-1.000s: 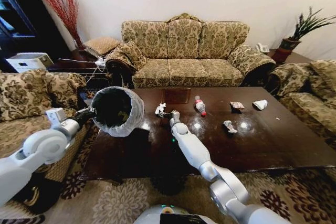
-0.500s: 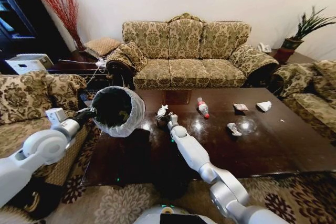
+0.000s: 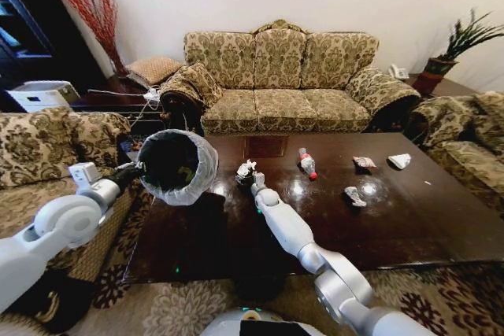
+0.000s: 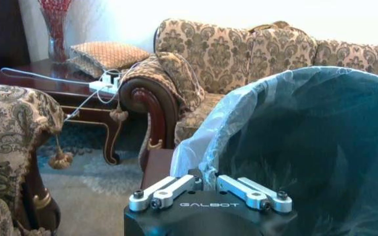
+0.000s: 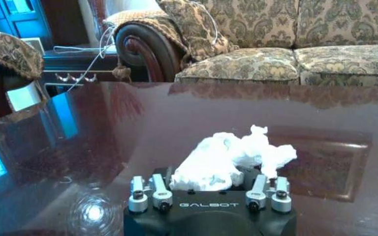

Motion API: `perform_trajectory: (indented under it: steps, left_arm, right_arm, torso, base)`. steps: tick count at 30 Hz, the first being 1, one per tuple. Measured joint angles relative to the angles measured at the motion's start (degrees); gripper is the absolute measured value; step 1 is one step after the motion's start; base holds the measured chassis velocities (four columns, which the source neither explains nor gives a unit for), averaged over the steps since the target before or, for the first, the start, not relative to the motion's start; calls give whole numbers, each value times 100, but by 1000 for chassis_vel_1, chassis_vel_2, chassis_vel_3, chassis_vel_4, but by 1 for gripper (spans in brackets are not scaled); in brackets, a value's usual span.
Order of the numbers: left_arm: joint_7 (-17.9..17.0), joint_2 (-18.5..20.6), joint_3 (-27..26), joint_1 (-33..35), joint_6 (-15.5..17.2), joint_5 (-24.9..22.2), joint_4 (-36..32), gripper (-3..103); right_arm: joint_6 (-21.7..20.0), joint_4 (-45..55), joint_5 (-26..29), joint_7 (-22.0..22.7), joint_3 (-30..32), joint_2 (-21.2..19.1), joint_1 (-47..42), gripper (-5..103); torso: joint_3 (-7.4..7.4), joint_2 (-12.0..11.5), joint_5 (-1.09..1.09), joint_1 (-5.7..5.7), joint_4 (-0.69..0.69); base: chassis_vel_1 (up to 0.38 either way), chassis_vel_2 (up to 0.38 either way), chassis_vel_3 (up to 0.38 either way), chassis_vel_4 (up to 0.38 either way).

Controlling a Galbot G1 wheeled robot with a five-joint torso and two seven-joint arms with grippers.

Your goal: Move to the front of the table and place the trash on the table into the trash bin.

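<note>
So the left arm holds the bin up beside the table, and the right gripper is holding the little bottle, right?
Not quite. The right gripper is closing on a white paper wad, not the bottle, which lies on the table; the right wrist and head views show this. The left gripper does hold the bin beside the table.

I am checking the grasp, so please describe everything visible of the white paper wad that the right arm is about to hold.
The crumpled white paper wad is an irregular, soft-looking lump with ragged peaks. It sits between the fingers of the right pincer, which is closing on it, and bulges out above them. It is seen against the glossy dark table near its left part, to the right of the trash bin. Whether it touches the tabletop cannot be told.
</note>
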Motion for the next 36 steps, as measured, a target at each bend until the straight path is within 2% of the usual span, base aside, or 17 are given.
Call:
perform_trajectory:
  steps: [1,3,6,12,16,18,20,21,22,23,24,26,29,30,33,34,36]
  left_arm:
    - [-1,-3,1,1,0,1,1,0]
    - [1,-8,3,10,0,2,-4,0]
    - [2,-15,6,25,0,3,-23,0]
    - [2,59,8,10,0,-23,0,0]
    - [-21,149,5,-27,-24,-223,42,0]
    - [-121,230,5,-106,-58,-540,108,0]
    - [-176,298,5,-145,-101,-674,237,0]
    - [-176,298,5,-145,-101,-674,237,0]
    - [-210,340,6,-157,-102,-743,309,0]
    - [-237,371,6,-161,-102,-795,352,0]
    - [-237,371,6,-161,-102,-795,352,0]
    - [-366,452,9,-166,-120,-984,434,0]
    - [-515,583,13,-176,-136,-1157,502,0]
    - [-515,583,13,-176,-136,-1157,502,0]
    - [-684,813,5,-132,-112,-1250,403,0]
    - [-712,889,4,-105,-89,-1272,313,0]
    - [-754,966,3,-78,-69,-1288,190,0]
  right_arm:
    - [-29,7,-10,15,13,0,0,59]
    - [-50,19,-13,30,23,0,-1,59]
    - [-76,65,-22,45,49,0,-36,46]
    - [-149,474,10,87,128,0,-244,30]
    - [-210,1174,24,189,98,0,-481,22]
    - [-299,1912,-2,297,74,2,-682,14]
    - [-338,2667,-78,405,103,2,-920,10]
    - [-338,2667,-78,405,103,2,-920,10]
    - [-377,3266,-142,482,168,-37,-1135,7]
    - [-481,3790,-205,514,257,-162,-1326,3]
    - [-481,3790,-205,514,257,-162,-1326,3]
    - [-650,4863,-248,443,463,-536,-1734,1]
    - [-718,6247,95,309,611,-1109,-2114,0]
    - [-718,6247,95,309,611,-1109,-2114,0]
    - [-953,7614,1319,177,521,-1930,-2384,0]
    - [-1054,7948,1667,161,432,-2107,-2417,0]
    - [-1143,8248,1943,150,288,-2229,-2416,0]
  torso:
    - [0,0,0,0,0]
    - [0,0,0,0,0]
    - [0,0,0,-2,0]
    - [0,0,0,0,0]
    - [0,0,0,-1,0]
    - [0,0,1,-1,0]
    - [0,0,2,-1,0]
    - [0,0,2,-1,0]
    - [0,0,2,-1,3]
    - [0,0,3,-1,2]
    - [0,0,3,-1,2]
    - [0,0,0,-1,2]
    - [0,0,2,-2,-2]
    - [0,0,2,-2,-2]
    - [0,0,4,-2,-1]
    - [-1,0,3,-2,-2]
    - [-1,0,1,-2,-2]
  base:
    - [0,0,0,0]
    - [0,0,0,0]
    - [0,0,0,0]
    - [0,0,0,0]
    - [0,0,0,0]
    - [0,0,0,0]
    - [0,0,0,0]
    - [0,0,0,0]
    - [0,0,0,0]
    - [0,0,0,0]
    - [0,0,0,0]
    - [0,0,0,0]
    - [0,0,0,0]
    - [0,0,0,0]
    - [0,0,0,0]
    - [0,0,0,0]
    - [0,0,0,0]
